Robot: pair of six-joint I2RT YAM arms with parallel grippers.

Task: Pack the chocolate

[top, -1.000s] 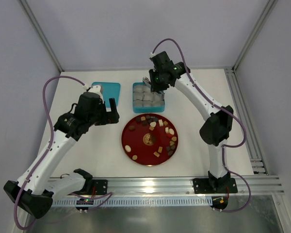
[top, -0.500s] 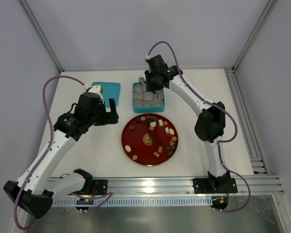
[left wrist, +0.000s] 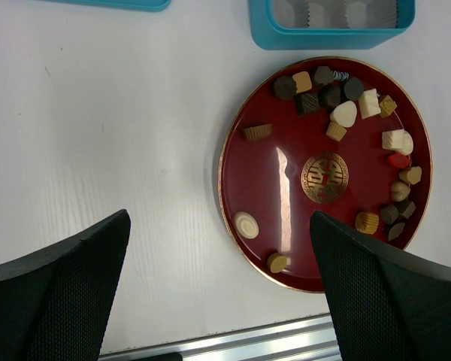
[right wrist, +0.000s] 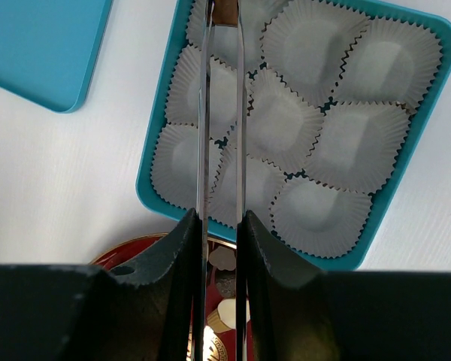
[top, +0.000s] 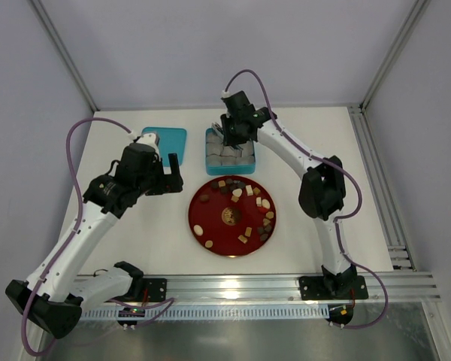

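The chocolate point(top: 237, 192), several small dark, light brown and cream pieces, lies on a round red plate point(top: 218, 210); the same chocolate point(left wrist: 344, 113) shows on that plate point(left wrist: 263, 180) in the left wrist view. A teal box point(top: 208, 156) of white paper cups stands behind the plate. My right gripper point(top: 229, 134) hangs over the box, shut on thin metal tongs point(right wrist: 204, 113). The tong tips hold a small brown piece point(right wrist: 225, 11) above the cups at the box's far side. My left gripper point(top: 171, 169) is open and empty, left of the plate.
A flat teal lid point(top: 167, 138) lies left of the box, behind the left gripper. The paper cups point(right wrist: 357, 147) that show in the right wrist view hold nothing. An aluminium rail point(top: 286, 284) runs along the table's near edge.
The right arm has swung left and down, carrying the tongs over the box. The left arm has not moved.
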